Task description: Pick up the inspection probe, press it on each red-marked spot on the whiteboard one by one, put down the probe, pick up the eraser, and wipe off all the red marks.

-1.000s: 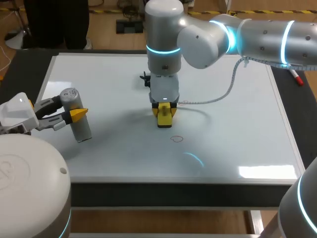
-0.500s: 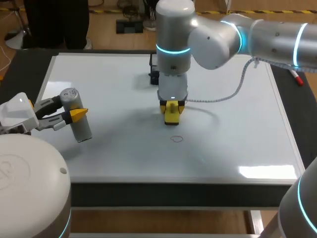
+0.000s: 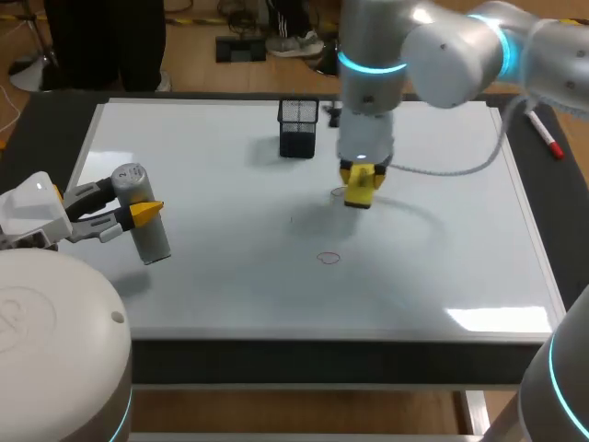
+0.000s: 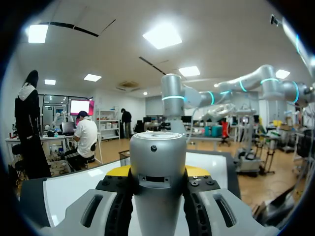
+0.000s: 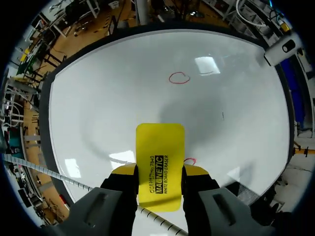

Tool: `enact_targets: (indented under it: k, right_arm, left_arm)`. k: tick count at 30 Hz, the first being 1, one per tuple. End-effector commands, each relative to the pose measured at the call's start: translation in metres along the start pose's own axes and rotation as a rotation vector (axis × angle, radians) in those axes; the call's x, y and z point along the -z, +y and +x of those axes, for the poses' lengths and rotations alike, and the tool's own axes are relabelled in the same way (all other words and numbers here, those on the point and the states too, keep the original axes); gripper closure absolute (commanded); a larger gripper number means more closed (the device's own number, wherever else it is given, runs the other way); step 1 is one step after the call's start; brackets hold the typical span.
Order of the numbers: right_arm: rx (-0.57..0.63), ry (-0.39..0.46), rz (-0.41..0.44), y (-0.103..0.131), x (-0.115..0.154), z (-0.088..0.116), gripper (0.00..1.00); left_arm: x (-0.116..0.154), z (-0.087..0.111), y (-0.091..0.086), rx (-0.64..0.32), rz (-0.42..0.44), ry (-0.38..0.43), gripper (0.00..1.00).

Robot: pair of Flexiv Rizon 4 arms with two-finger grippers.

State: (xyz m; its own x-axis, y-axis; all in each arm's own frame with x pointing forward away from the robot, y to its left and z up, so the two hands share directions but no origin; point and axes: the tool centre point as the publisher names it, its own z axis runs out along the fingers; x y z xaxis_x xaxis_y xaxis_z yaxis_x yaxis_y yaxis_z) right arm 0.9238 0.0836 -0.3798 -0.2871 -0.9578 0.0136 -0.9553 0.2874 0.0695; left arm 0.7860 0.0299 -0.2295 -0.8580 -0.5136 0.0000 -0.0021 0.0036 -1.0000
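Logging the eraser [image 5: 160, 147] as a flat yellow slab with black print on its face, standing out ahead of the right gripper [image 5: 160, 172] and pinched on both sides by its yellow-tipped fingers, closed only to the slab's width. Placing it, in the head view, over the far middle of the whiteboard [image 3: 442, 267], just in front of a black mesh holder [image 3: 298, 127]; not telling whether its lower edge is touching the board. Noting one red mark [image 5: 190, 161] half hidden beside the eraser, only a curl of it showing, and a second red oval [image 5: 179, 78] in full view well ahead of it, nearer the front edge. Recording the inspection probe [image 3: 143, 216] as a grey metal cylinder with a rounded cap, gripped by the left gripper [image 3: 138, 214] from two sides at the board's left edge; losing its lower end from sight in the left wrist view. Marking a red pen [image 3: 549, 143] lying on the dark table off the board's right edge.
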Motion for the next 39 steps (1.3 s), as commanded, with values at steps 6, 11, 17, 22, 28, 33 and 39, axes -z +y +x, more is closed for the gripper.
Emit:
enact_targets:
  k: [6, 11, 17, 22, 28, 33, 39]
  right_arm:
    - [-0.118, -0.039, -0.001, -0.027, 0.015, 0.090, 1.00]
    - [-0.196, -0.036, -0.005, -0.036, 0.013, 0.120, 1.00]
    - [-0.275, -0.067, -0.009, -0.038, 0.011, 0.154, 1.00]
    - [-0.327, -0.065, -0.015, -0.039, 0.008, 0.175, 1.00]
    - [-0.355, -0.075, -0.019, -0.040, 0.006, 0.189, 1.00]
    - [-0.373, -0.075, -0.018, -0.041, 0.007, 0.195, 1.00]
    - [-0.392, -0.078, -0.024, -0.042, 0.008, 0.197, 1.00]
  left_arm:
    - [0.000, 0.001, -0.001, -0.001, 0.000, -0.001, 1.00]
    - [0.000, 0.001, -0.001, -0.001, 0.000, -0.001, 1.00]
    - [0.000, 0.001, -0.001, -0.001, 0.000, -0.001, 1.00]
    - [0.000, 0.001, -0.001, -0.001, 0.000, -0.001, 1.00]
    - [0.000, 0.001, -0.001, -0.001, 0.000, -0.001, 1.00]
    - [0.000, 0.001, -0.001, -0.001, 0.000, -0.001, 1.00]
    - [0.000, 0.001, -0.001, -0.001, 0.000, -0.001, 1.00]
